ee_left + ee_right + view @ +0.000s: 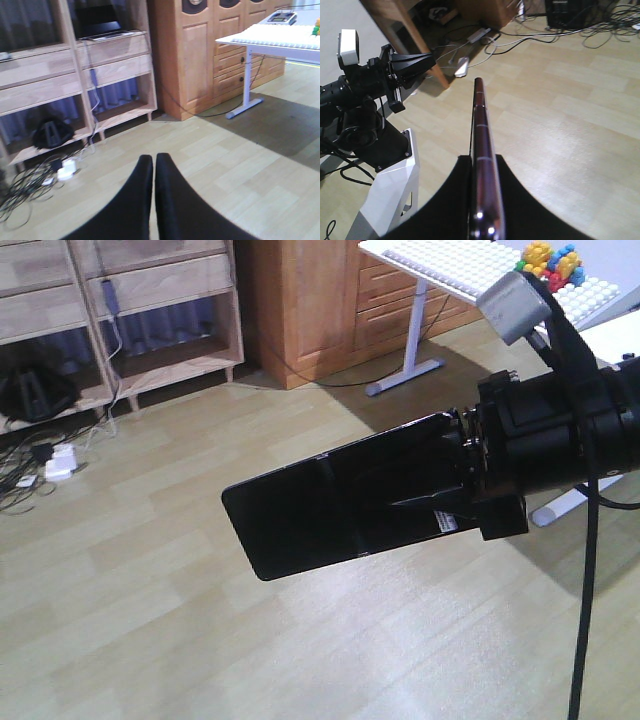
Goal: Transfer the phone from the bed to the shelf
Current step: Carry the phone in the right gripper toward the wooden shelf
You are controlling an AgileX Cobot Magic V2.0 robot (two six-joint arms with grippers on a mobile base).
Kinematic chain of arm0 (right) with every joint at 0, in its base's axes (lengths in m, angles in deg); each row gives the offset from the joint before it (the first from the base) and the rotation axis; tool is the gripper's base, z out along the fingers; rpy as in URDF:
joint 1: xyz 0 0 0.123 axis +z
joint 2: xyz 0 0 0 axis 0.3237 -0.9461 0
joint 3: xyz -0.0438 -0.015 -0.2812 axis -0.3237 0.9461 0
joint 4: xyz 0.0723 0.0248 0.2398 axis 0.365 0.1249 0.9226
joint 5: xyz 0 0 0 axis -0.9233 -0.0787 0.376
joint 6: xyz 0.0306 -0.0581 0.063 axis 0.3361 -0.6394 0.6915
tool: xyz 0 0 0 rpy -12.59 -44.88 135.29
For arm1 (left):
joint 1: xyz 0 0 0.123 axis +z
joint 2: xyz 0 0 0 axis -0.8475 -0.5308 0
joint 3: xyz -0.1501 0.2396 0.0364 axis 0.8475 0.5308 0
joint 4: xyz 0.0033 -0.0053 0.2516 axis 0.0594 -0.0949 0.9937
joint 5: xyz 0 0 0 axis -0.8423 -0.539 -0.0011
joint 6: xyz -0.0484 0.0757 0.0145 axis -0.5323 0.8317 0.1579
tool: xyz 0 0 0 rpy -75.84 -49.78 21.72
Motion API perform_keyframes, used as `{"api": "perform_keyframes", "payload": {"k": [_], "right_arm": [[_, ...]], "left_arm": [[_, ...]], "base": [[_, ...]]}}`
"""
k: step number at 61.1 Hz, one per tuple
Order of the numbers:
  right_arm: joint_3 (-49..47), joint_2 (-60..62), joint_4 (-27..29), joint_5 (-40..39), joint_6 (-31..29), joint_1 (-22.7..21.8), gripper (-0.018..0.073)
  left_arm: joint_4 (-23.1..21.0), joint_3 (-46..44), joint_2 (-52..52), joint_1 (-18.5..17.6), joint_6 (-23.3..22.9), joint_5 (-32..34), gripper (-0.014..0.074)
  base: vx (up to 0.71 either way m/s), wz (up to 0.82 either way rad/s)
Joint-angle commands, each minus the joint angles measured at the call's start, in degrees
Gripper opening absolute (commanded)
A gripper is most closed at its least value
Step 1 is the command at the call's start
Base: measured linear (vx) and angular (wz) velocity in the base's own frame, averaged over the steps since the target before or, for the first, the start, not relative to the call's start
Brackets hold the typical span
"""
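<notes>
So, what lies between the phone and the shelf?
Between phone and shelf, the front view shows only bare floor; the cables lie further left.

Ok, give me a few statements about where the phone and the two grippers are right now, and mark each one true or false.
1. The right gripper is shut on the phone. True.
2. The phone rests on the wooden shelf. False: it is held in the air above the wooden floor, apart from the shelf.
3. The left gripper is shut and holds nothing. True.
4. The left gripper grips one end of the phone. False: only the right gripper holds it.
5. Colourful toy blocks sit on the white table. True.
</notes>
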Motion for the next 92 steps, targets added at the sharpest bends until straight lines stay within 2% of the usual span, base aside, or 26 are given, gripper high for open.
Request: {"api": "perform_keyframes", "payload": {"k": [1, 55, 92], "right_arm": [[-1.44, 1.74, 5.02, 3.35, -0.19, -0.02, -0.0001], [-1.44, 1.74, 5.02, 3.35, -0.19, -0.02, -0.0001], [-1.44, 1.74, 5.02, 3.34, -0.19, -0.02, -0.0001]], "left_arm": [[-0.30, -1.46, 0.23, -0.12, -0.22, 4.01, 0.0001], [-0.30, -1.46, 0.23, -0.12, -0.22, 4.01, 0.0001], [-0.30, -1.46, 0.23, -0.12, -0.22, 4.01, 0.0001]], "base": [[0.48, -0.23], [0.50, -0.10], [0.48, 0.13]]}}
